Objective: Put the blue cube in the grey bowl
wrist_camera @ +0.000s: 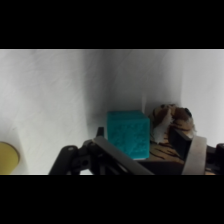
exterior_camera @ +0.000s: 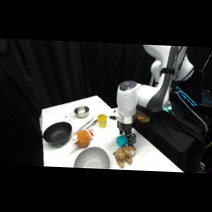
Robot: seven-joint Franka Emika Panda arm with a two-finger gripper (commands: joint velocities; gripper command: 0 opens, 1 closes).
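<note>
- Blue cube [wrist_camera: 129, 134] sat on the white table [exterior_camera: 152, 153], directly beneath the gripper [exterior_camera: 125, 135]; in the side view the cube [exterior_camera: 122, 140] showed at the lower left of the gripper's black fingers.
- In the wrist view the cube lay between the black linkage on one side and a pale finger [wrist_camera: 194, 155] on the other, the jaws spread clearly wider than the cube. Whether either finger touched the cube could not be told, and the cube appeared to rest on the table.
- A striped tiger plush toy [wrist_camera: 172, 127] lay just beside the cube, touching or nearly touching it; from the side the toy [exterior_camera: 124, 155] sat just in front of the cube.
- The grey bowl [exterior_camera: 91, 158] stood near the table's front edge, apart from the cube, and held nothing that could be seen.
- Further off lay an orange-brown round object [exterior_camera: 83, 138], a yellow cup [exterior_camera: 102, 120], a black pan [exterior_camera: 57, 133] and a small steel bowl [exterior_camera: 81, 111].
- Metal tongs [exterior_camera: 87, 124] lay between the cup and the pan.
</note>
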